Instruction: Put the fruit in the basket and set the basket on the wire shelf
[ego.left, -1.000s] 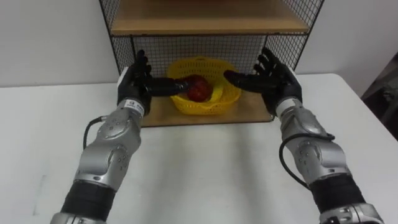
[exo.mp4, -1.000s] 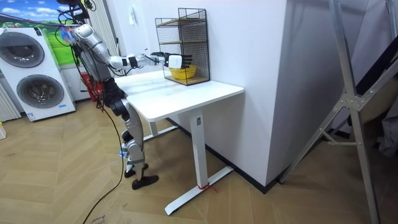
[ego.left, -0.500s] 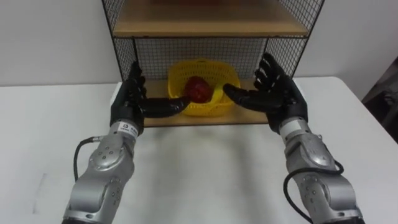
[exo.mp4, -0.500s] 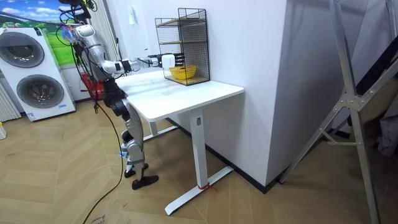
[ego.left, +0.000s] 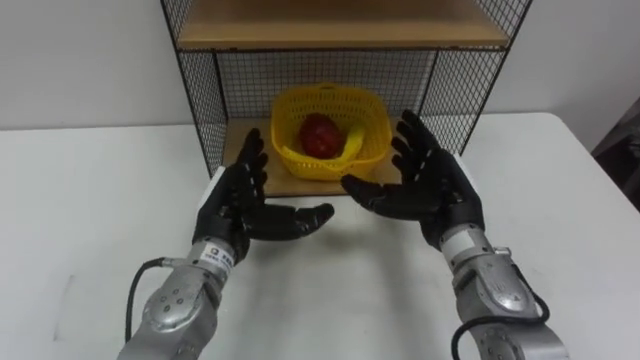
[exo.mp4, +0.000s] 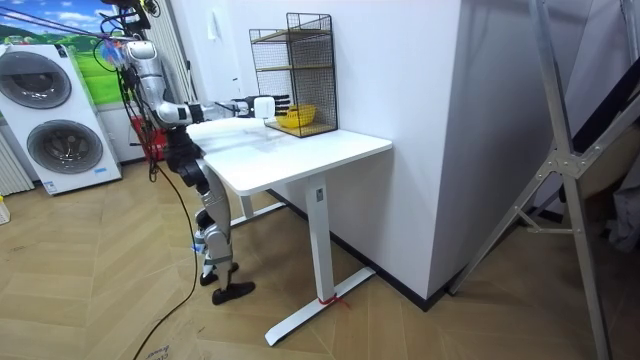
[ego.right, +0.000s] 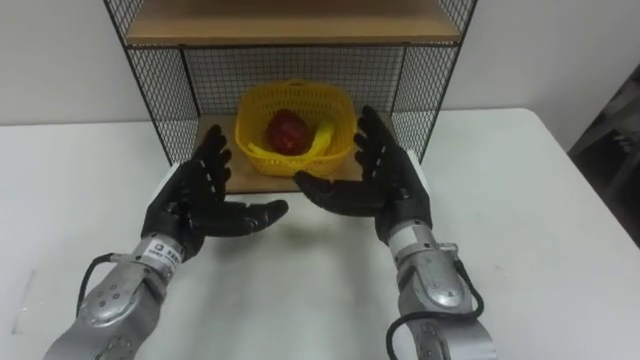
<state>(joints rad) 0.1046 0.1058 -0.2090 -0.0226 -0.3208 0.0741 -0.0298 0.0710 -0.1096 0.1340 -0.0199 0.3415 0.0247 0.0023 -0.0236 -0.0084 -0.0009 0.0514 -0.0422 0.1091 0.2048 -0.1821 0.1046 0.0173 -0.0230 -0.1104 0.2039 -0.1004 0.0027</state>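
As basket (ego.left: 297, 163) sits on wire shelf (ego.left: 201, 100) | banana (ego.left: 352, 148) partly hidden by apple (ego.left: 318, 134)

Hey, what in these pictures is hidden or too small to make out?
Left eye view: the wire shelf is cut off above by the top edge.
The banana is mostly hidden by the apple and the basket wall.
Room view: the basket's contents are too small to tell.

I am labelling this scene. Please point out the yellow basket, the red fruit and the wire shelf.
yellow basket (ego.left: 320, 167): left eye view, its front wall.
red fruit (ego.left: 319, 134): left eye view, middle of its top.
wire shelf (ego.left: 203, 100): left eye view, its left mesh side.
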